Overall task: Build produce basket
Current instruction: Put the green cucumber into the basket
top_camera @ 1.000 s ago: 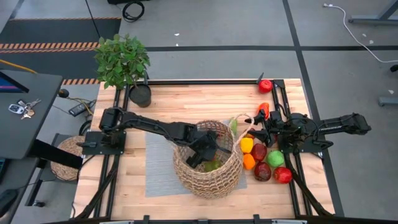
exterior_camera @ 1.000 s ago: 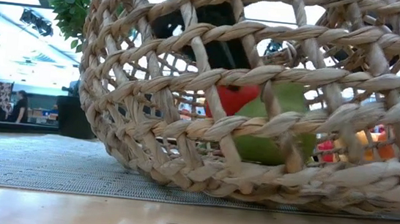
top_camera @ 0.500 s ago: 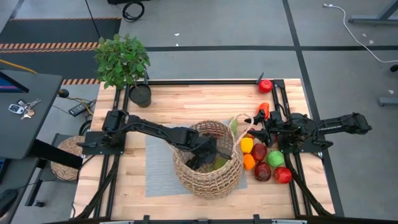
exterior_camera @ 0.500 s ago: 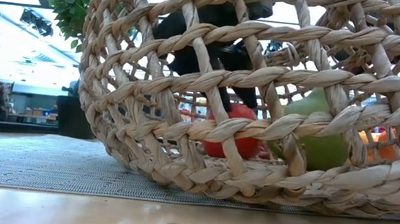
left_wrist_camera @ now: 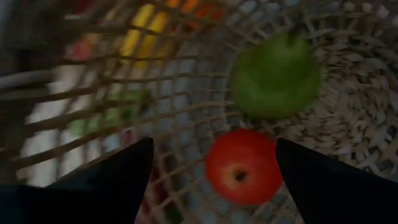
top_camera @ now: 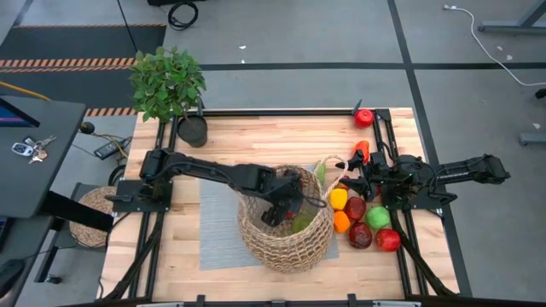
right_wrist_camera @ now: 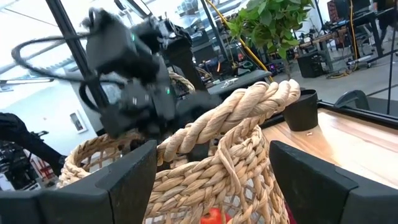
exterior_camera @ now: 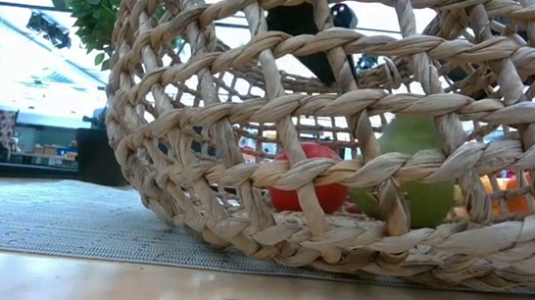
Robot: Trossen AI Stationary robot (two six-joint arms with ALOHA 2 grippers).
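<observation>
The wicker basket (top_camera: 286,220) stands on a grey mat at the table's middle. On its floor lie a red apple (left_wrist_camera: 242,167) and a green fruit (left_wrist_camera: 275,76), side by side. My left gripper (left_wrist_camera: 213,144) hangs open inside the basket (exterior_camera: 197,163), above the apple (exterior_camera: 309,179) and clear of it. More produce (top_camera: 358,217) lies on the table right of the basket. My right gripper (right_wrist_camera: 212,149) waits open at the table's right, just short of the basket's rope handle (right_wrist_camera: 242,106).
A potted plant (top_camera: 168,83) in a black pot stands at the far left corner. One red fruit (top_camera: 364,117) lies at the far right corner, and an orange-red one (top_camera: 362,150) beside the right arm. Bare wood shows along the near edge (top_camera: 256,281).
My left gripper has let go of the red apple, which has dropped onto the basket's floor next to the green fruit. The gripper has then risen toward the basket's rim, staying inside. The right arm has kept still.
</observation>
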